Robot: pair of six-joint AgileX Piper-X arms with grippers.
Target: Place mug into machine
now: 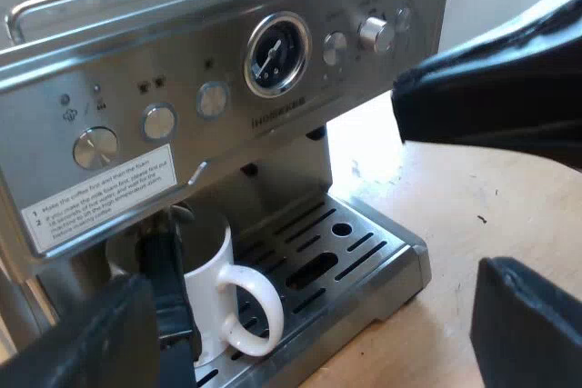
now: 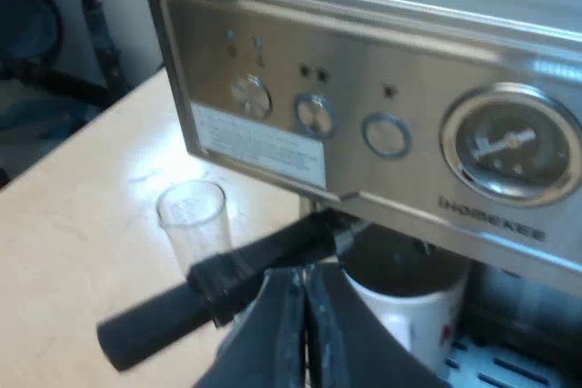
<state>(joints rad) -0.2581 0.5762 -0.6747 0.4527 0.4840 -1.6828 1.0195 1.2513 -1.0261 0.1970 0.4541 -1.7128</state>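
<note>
A white mug [image 1: 214, 293] stands upright on the drip tray [image 1: 364, 256] of the steel espresso machine [image 1: 182, 52], under the brew head, its loop handle turned outward. The metal holder's dark handle [image 1: 168, 288] juts out across the mug's face. My left gripper [image 1: 305, 338] is open, its black fingers [image 1: 532, 329] spread wide and drawn back from the mug, touching nothing. In the right wrist view the mug [image 2: 400, 320] sits beneath the locked holder, whose handle [image 2: 218, 288] points outward. My right gripper [image 2: 305, 279] is shut just below that handle, holding nothing.
A clear measuring glass [image 2: 193, 215] stands on the wooden table [image 2: 82, 233] beside the machine. The machine's front panel carries a pressure gauge [image 1: 275, 54], round buttons and a knob [image 1: 375, 34]. Bare tabletop [image 1: 436, 197] lies beyond the tray.
</note>
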